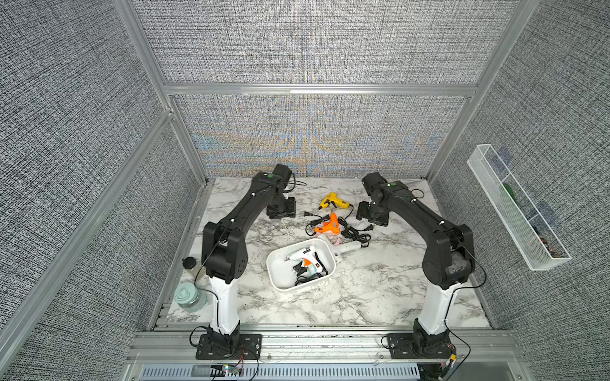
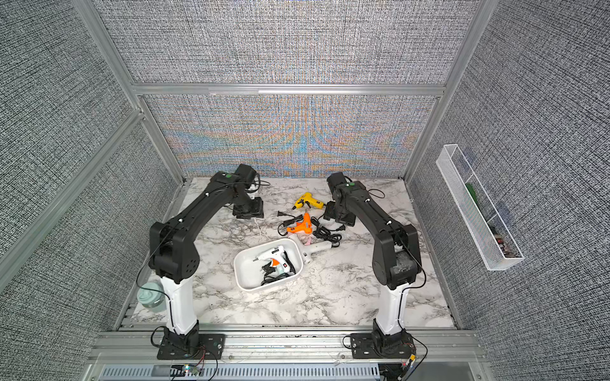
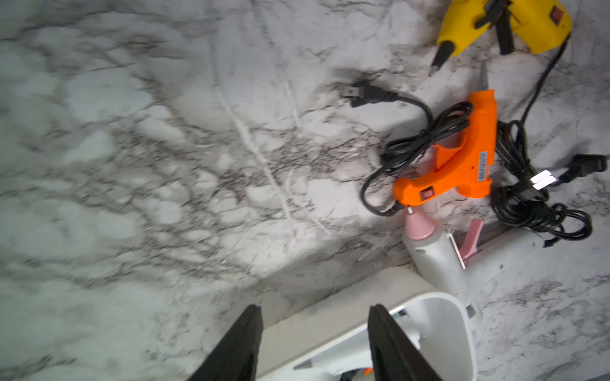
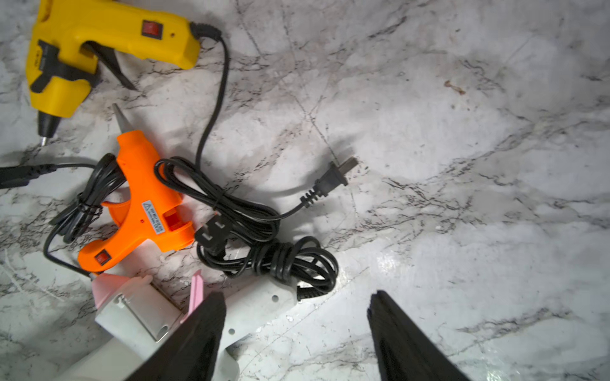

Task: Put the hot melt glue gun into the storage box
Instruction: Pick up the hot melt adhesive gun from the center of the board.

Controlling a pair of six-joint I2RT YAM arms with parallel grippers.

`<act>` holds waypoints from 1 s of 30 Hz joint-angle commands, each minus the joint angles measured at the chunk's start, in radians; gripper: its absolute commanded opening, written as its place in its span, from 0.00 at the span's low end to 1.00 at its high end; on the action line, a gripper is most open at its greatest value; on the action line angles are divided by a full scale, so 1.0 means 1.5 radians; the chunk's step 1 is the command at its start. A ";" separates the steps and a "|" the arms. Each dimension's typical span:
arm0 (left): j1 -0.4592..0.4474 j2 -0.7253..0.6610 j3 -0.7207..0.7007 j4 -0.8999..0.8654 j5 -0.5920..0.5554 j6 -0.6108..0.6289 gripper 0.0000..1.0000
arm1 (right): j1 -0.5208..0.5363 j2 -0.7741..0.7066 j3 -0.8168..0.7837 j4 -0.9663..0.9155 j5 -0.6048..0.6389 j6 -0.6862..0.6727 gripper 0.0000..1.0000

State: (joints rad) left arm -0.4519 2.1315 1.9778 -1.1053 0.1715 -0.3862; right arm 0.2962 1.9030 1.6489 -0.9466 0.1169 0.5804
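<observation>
Near the middle of the marble bench, a white storage box with two guns inside: a white glue gun along the far side, and a glue gun with an orange trigger next to a coiled black cord. Just outside the box's far right corner, a white-and-pink glue gun. Farther back, an orange glue gun, then a yellow glue gun nearer the far edge, with loose cords beside them. Left arm and right arm rising from the near edge, arching toward the far edge on either side of the loose guns. Pale green jar at the near left corner.
</observation>
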 commanded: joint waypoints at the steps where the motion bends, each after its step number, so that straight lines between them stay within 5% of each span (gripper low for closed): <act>1: -0.038 0.054 0.037 -0.003 0.063 -0.013 0.53 | -0.014 -0.019 -0.017 0.011 -0.009 0.011 0.74; 11: -0.106 0.193 0.157 0.030 0.069 0.017 0.59 | -0.028 -0.030 -0.033 0.032 -0.048 -0.001 0.74; 24: -0.155 0.285 0.268 0.022 -0.137 0.163 0.67 | -0.028 -0.014 -0.002 -0.003 -0.053 -0.050 0.74; 30: -0.164 0.272 0.266 0.044 -0.168 0.232 0.69 | -0.032 -0.009 0.011 -0.020 -0.048 -0.067 0.74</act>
State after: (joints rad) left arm -0.6926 2.5500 2.3764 -1.0622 -0.0273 -0.1184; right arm 0.2501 1.8870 1.6573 -0.9463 0.0360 0.5011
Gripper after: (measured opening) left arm 0.687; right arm 0.740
